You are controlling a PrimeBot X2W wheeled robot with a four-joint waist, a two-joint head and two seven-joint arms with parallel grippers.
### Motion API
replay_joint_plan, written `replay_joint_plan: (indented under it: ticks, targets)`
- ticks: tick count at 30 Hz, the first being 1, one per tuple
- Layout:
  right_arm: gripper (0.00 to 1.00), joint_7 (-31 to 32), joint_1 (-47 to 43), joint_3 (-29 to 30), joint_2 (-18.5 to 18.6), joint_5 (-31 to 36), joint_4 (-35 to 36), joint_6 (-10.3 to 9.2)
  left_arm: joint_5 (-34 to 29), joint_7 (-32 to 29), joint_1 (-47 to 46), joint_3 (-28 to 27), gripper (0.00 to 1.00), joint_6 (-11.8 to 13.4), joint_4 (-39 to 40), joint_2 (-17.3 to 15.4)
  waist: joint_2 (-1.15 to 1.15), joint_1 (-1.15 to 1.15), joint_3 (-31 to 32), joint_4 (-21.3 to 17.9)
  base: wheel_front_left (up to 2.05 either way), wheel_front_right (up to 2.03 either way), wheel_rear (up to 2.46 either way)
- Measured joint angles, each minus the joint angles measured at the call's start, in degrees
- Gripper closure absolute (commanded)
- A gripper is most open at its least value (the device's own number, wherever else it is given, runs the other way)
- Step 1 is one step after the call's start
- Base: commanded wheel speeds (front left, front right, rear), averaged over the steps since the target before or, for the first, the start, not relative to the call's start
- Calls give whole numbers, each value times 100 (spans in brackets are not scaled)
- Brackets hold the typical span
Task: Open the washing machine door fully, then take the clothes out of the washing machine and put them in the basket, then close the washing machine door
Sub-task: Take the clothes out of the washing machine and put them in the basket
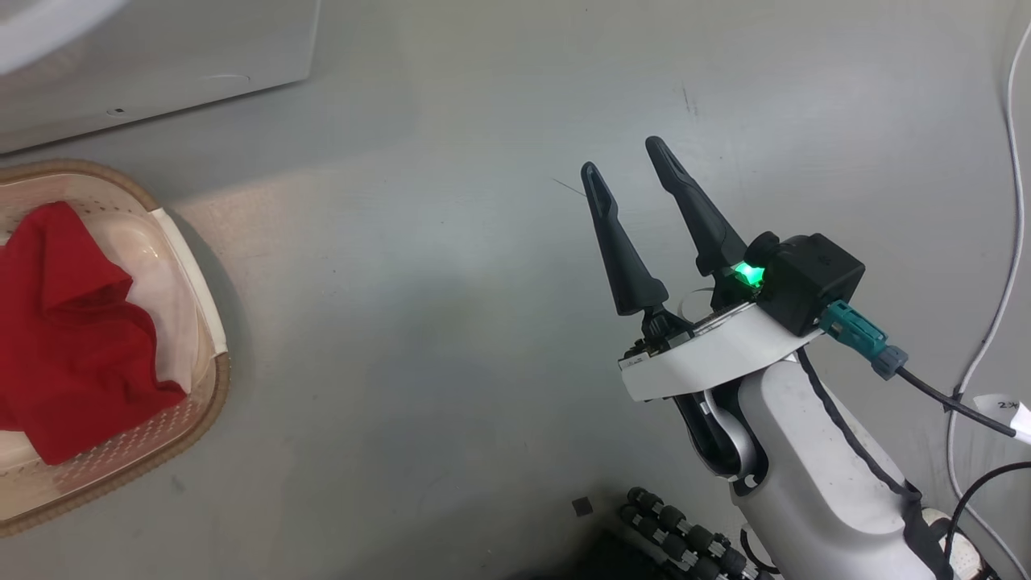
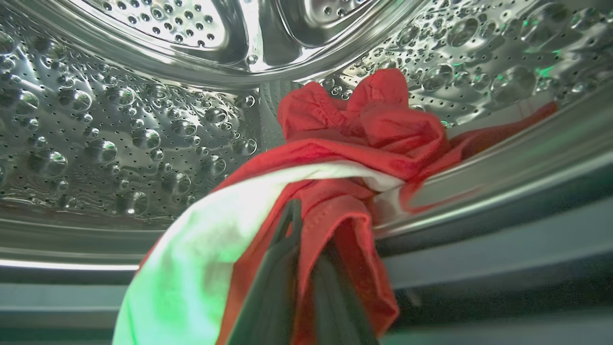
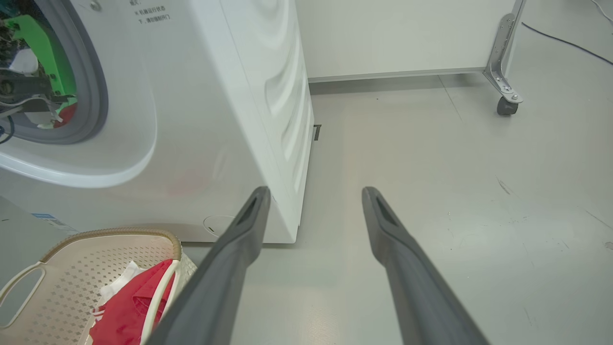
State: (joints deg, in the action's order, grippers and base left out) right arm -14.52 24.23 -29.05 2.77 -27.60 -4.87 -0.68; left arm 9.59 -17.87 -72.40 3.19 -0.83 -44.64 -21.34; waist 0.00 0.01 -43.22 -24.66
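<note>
Inside the shiny dimpled drum (image 2: pixel 96 143) of the washing machine (image 3: pixel 215 96), my left gripper (image 2: pixel 309 225) is shut on the clothes (image 2: pixel 364 124), a bunch of red fabric with a white part draped over the fingers and trailing across the drum's lip. The cream basket (image 1: pixel 205 306) stands on the floor in front of the machine (image 1: pixel 161 56) and holds more red clothes (image 1: pixel 72 338). My right gripper (image 1: pixel 624 157) hovers open and empty over bare floor, right of the basket (image 3: pixel 62 287). The washing machine door is out of view.
The grey gasket (image 3: pixel 96 96) rings the open porthole, with my left arm (image 3: pixel 28 91) reaching through it. White and black cables (image 1: pixel 1007 242) run along the floor at the right. A metal frame leg on a caster (image 3: pixel 503 91) stands by the far wall.
</note>
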Motion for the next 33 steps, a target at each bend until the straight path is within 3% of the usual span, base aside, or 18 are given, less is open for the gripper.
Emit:
replay_joint_plan:
  ticks: [17, 33]
  targets:
    - [0, 0, 1, 219, 2, 207, -245, 1, 29, 759, 59, 152, 100, -201, -492, 315, 0, 0, 486, 286, 0, 0, 0]
    - [0, 0, -44, 509, 8, 358, -512, 62, 252, 1693, 916, 205, 100, -404, -932, 627, 0, 0, 1226, 751, 0, 0, 0]
